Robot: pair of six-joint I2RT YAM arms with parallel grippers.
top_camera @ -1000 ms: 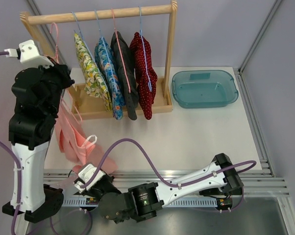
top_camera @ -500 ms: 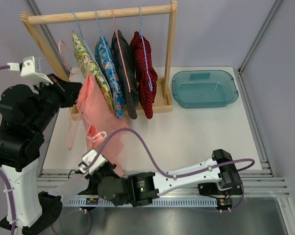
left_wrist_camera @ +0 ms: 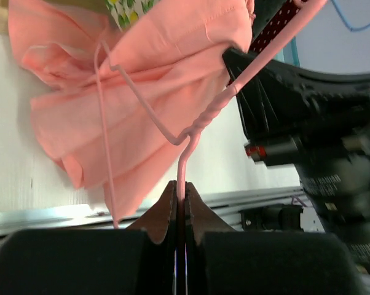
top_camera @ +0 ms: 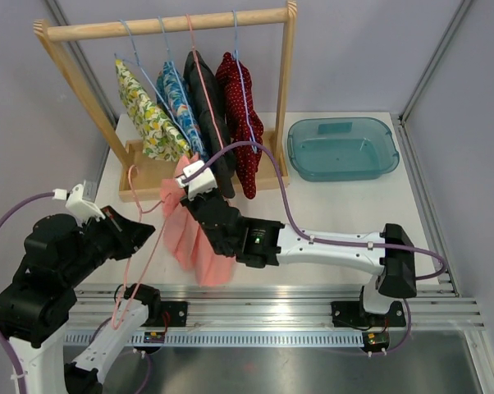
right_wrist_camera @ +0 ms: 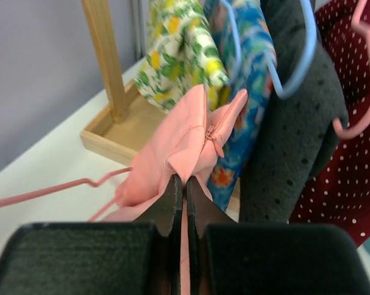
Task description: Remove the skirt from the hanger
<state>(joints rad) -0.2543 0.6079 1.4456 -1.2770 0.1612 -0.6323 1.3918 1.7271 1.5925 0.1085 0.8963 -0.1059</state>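
While the left gripper (left_wrist_camera: 180, 200) is clamped tight on one wire arm of the pink hanger (left_wrist_camera: 204, 118), which only its own wrist view makes plain, the right gripper (right_wrist_camera: 185, 184) pinches the pink skirt (right_wrist_camera: 184, 144) at its zippered waistband. Seen from above, the skirt dangles over the near-left part of the counter (top_camera: 354, 205), just before the wooden rack (top_camera: 165, 26), whose four hung garments (top_camera: 239, 107) crowd close behind. A teal bin (top_camera: 341, 148) sits toward the far-right corner.
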